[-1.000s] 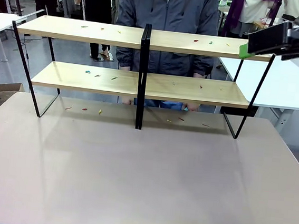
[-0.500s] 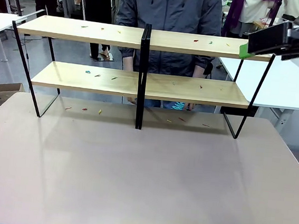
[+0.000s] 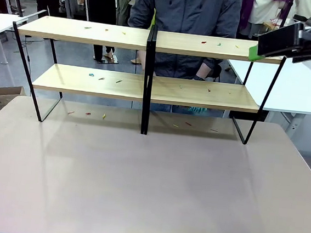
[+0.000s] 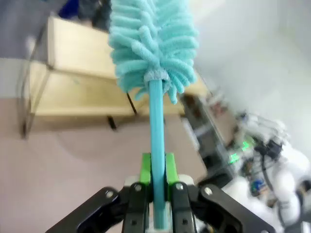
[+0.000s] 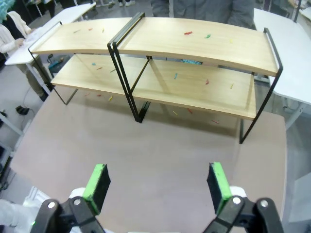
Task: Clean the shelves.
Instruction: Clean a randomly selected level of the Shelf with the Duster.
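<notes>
The shelves (image 3: 147, 88) stand at the far side of the brownish-pink table, two light-wood boards on a black frame with a central divider. Small coloured scraps (image 3: 204, 42) lie on both boards and on the tabletop beneath. From above, the shelves (image 5: 160, 68) show in the right wrist view, below my open right gripper (image 5: 158, 177), which holds nothing. One of its green pads (image 3: 254, 51) shows at the top shelf's right end. My left gripper (image 4: 157, 167) is shut on the handle of a teal fluffy duster (image 4: 150, 43), with the shelves (image 4: 82, 92) blurred beyond.
A person in a grey jacket (image 3: 187, 20) stands right behind the shelves, one hand (image 3: 199, 76) near the lower board. White tables (image 3: 290, 85) flank the rack on both sides. A cardboard box (image 3: 6, 95) sits on the floor at left.
The person behind the shelves has shifted to the right and lifted the hands away from under the lower board. My left gripper has moved; the right one has not.
</notes>
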